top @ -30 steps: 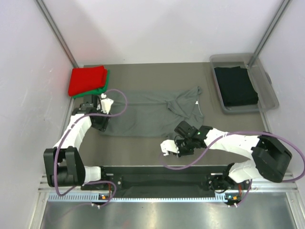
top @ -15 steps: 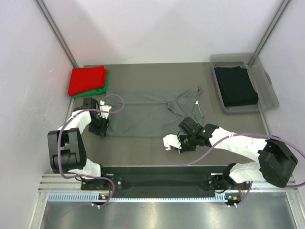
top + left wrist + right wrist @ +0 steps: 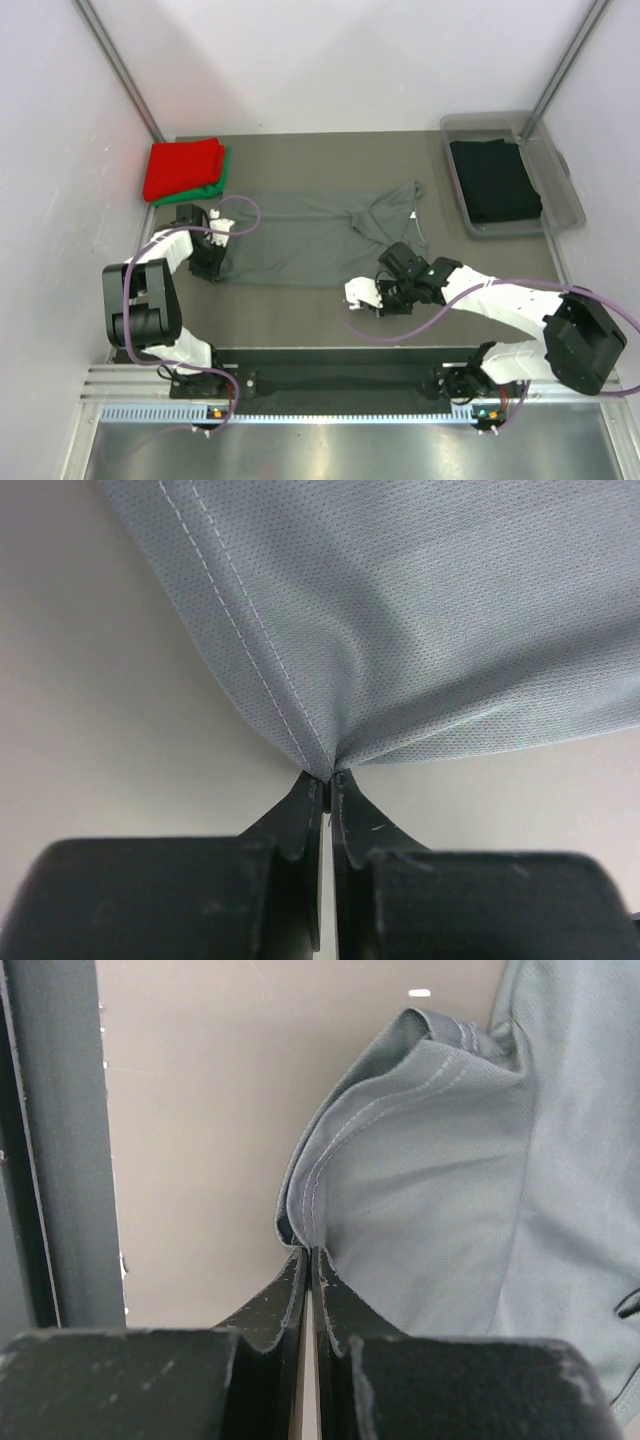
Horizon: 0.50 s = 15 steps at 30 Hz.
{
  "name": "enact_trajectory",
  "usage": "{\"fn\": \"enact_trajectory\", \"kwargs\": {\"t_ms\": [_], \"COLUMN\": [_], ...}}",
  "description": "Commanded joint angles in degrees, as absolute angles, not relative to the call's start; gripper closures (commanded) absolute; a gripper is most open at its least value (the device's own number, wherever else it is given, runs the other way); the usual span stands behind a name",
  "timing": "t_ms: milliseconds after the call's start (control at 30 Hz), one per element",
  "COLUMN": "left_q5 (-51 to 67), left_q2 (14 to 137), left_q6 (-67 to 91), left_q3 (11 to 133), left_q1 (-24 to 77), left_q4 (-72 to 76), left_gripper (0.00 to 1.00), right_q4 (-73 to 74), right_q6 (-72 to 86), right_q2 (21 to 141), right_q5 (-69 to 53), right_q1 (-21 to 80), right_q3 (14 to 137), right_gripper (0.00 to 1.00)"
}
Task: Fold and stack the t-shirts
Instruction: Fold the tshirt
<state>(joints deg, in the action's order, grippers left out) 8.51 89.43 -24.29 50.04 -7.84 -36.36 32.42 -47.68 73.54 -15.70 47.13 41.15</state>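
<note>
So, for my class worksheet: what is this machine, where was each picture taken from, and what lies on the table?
It is two robot arms bolted at the near edge of the table. One picture looks down from above; the other two come from a camera on each wrist. A grey t-shirt lies spread out. A folded red t-shirt sits on a green t-shirt far left. A black t-shirt lies in a clear tub. The left pincer and right pincer each pinch the grey shirt's edge.
</note>
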Motion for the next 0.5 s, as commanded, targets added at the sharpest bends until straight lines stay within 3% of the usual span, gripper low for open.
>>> {"fn": "enact_trajectory", "kwargs": {"t_ms": [0, 300, 467], "left_q5": [10.37, 14.41, 16.43], "left_q2": [90.97, 86.40, 87.80], "left_q6": [-24.26, -25.93, -26.54], "left_q3": [50.36, 58.52, 65.37], "left_q1": [-8.17, -8.09, -7.82], "left_q4": [-35.33, -44.01, -47.63], "left_gripper": [1.00, 1.00, 1.00], "right_q4": [31.38, 31.64, 33.05], "right_q6": [-46.85, -43.51, -43.59], "right_q2": [71.11, 64.78, 66.96], "right_q5": [-16.96, -16.70, -15.03], "right_q1": [45.44, 32.35, 27.08], "right_q3": [42.36, 49.74, 57.56], "right_gripper": [1.00, 1.00, 1.00]}}
